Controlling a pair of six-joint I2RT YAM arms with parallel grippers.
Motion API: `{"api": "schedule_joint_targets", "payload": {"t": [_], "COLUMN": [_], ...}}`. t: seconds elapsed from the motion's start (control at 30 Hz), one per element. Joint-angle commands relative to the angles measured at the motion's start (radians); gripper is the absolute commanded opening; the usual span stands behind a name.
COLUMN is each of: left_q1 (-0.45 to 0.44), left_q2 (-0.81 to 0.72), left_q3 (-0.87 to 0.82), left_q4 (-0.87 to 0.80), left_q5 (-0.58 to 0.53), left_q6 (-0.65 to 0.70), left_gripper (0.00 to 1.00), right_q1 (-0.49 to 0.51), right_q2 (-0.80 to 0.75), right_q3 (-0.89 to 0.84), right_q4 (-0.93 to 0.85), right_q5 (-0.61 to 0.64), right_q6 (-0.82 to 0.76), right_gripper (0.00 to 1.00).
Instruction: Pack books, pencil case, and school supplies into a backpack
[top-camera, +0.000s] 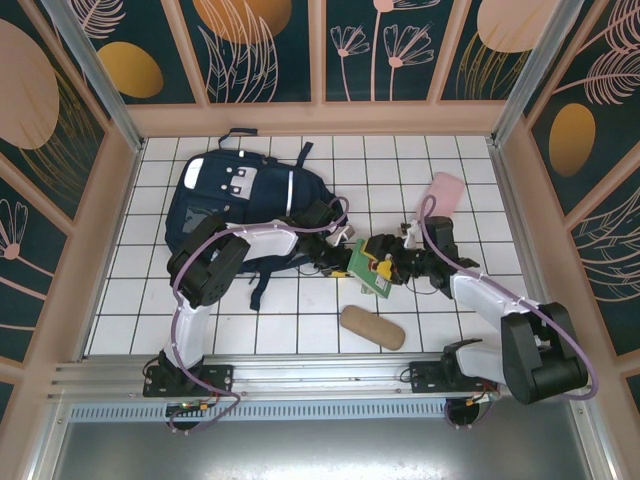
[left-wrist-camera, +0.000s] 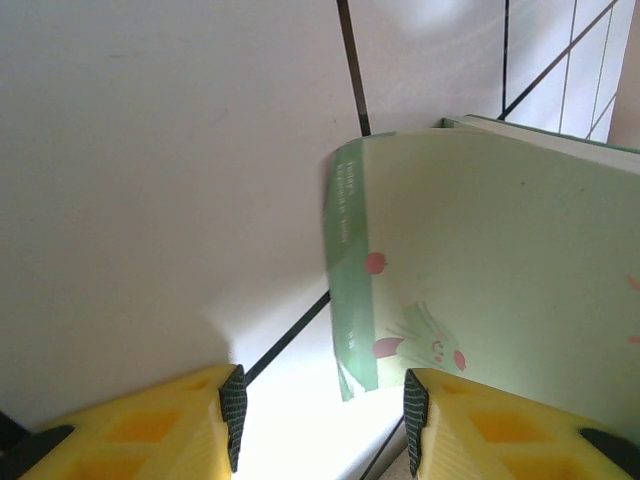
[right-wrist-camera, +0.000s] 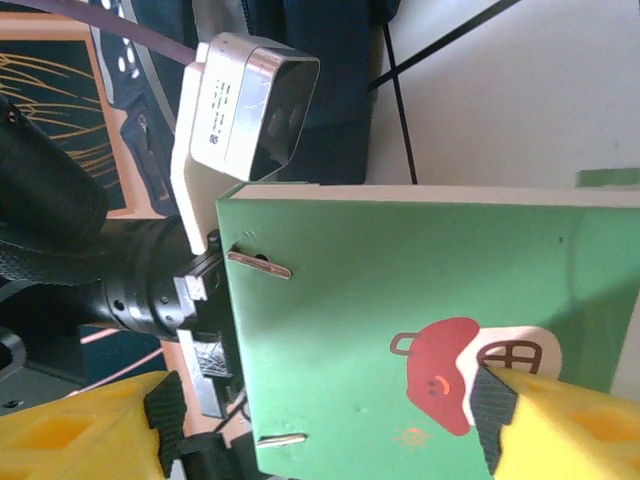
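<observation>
Packet (top-camera: 360, 260) tipped up over table (top-camera: 300, 325) centre, between left gripper (left-wrist-camera: 322, 410) and right gripper (right-wrist-camera: 328, 410), both pairs of fingers (left-wrist-camera: 200, 420) spread, pinching nothing; likely light, thin, floppy, best nipped at stapled spine.

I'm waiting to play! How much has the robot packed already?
Inside the backpack is hidden, so what's packed is unclear. The left tool and right tool are at the green packet now. Left to pack: the tan case and pink pouch on the table.

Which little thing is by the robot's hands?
The green packet, between the left gripper and right gripper; the tan case and pink pouch lie farther off.
</observation>
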Motion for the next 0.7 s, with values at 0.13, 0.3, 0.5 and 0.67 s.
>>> {"api": "schedule_joint_targets", "payload": {"t": [0.13,0.3,0.5,0.67], "left_q1": [-0.001,0.0,-0.008,-0.041], "left_q2": [-0.021,-0.038,-0.075,-0.071], "left_q3": [0.026,0.031,0.065,0.153], "left_q4": [-0.025,0.002,0.008,-0.03], "left_q5": [0.009,0.047,0.06,0.08], "left_q6": [0.023,0.012,0.011,0.027], "left_gripper": [0.49,0.49,0.49,0.49], "right_q1": [0.002,0.001,-0.004,-0.008], "right_q2": [0.023,0.012,-0.035,-0.092], "right_q3": [0.001,-0.024,-0.062,-0.043], "right_q4": [-0.073,-0.069,-0.005,-0.004], "right_q5": [0.085,0.127,0.09,0.06], "right_q6": [-0.1,-0.107,-0.096,-0.084], "right_gripper": [0.85,0.85,0.96,0.99]}}
